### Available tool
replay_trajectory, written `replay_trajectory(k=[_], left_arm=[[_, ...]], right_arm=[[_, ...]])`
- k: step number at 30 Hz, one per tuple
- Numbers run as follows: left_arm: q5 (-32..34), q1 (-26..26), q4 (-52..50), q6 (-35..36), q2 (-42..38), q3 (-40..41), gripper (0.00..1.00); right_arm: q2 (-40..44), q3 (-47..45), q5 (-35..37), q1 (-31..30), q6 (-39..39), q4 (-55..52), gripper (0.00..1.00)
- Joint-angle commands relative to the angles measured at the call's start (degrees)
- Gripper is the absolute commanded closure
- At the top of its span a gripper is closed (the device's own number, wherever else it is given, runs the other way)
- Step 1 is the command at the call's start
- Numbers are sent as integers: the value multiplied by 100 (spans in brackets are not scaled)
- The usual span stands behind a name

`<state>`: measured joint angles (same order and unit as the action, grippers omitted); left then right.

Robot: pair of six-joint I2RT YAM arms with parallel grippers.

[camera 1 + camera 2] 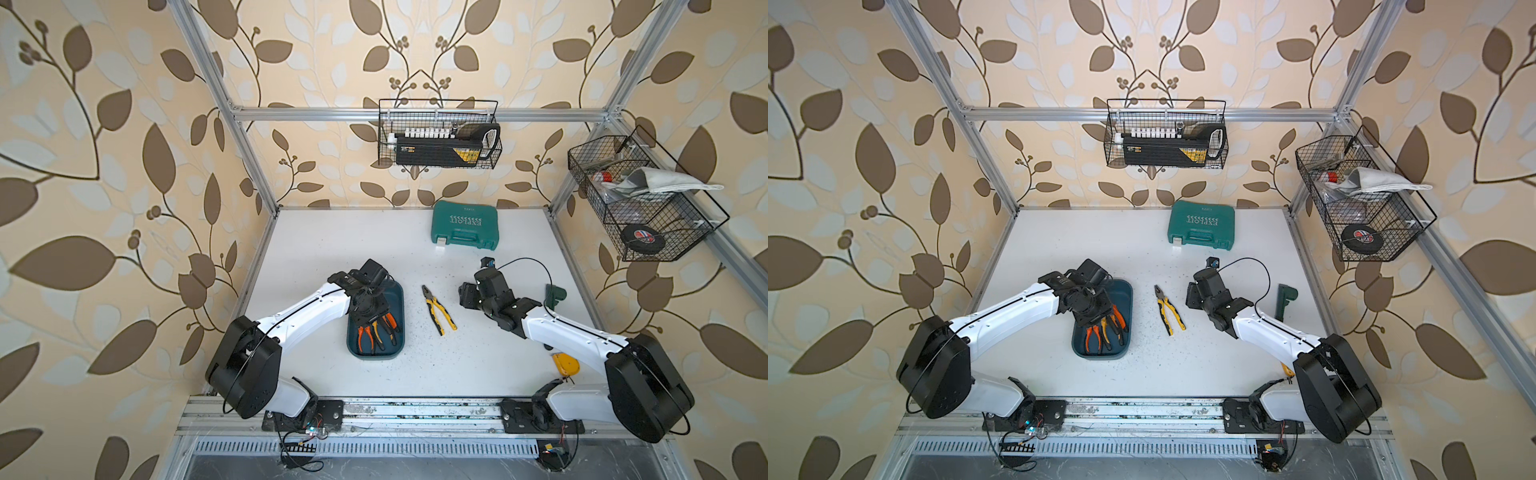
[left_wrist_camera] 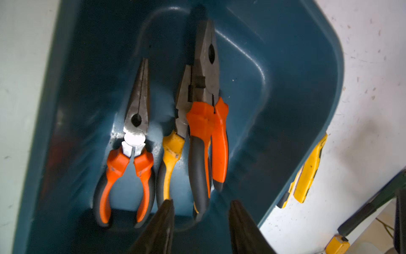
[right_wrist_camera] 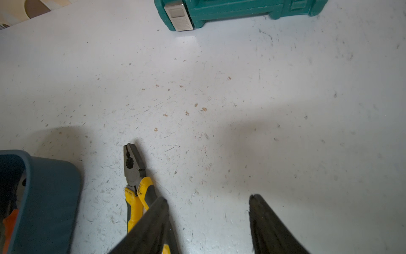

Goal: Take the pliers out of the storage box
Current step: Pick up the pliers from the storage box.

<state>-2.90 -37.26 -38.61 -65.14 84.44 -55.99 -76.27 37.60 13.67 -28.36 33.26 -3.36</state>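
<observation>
Blue storage box on the white table, just at 9 o'clock of the table's middle, long side running 12 to 6. Inside, side by side, handles toward 6 o'clock: long-nosed orange pliers, yellow-handled pliers and big orange pliers, the last overlapping the yellow pair's head. Left gripper down over the box's 12 o'clock half, fingers spread to either side of the big pair's handle ends; cannot tell whether either pad touches. Fourth pair, yellow-and-black pliers, out on the table at 3 o'clock of the box, apart from it. Right gripper near, at 3 o'clock of that pair, over the table, spread, pinching nothing. Green case at 12 o'clock, by the back edge.
</observation>
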Motion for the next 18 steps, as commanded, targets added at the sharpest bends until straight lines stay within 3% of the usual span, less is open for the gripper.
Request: replay_trajectory(k=[1,5,13,18], left_arm=[[211,-101,-73,-106,388,-252,59],[517,-142,-627,-115,895,-659,60],[674,-231,-786,-165,1541,-966,67],[794,-238,-959,-218,1676,-924,82]], right_arm=[[-119,239,-41,22,60,-149,39],[-186,359,-22,22,64,-323,39],[-536,669,6,58,49,-758,40],[-685,737,-135,93,57,-772,40]])
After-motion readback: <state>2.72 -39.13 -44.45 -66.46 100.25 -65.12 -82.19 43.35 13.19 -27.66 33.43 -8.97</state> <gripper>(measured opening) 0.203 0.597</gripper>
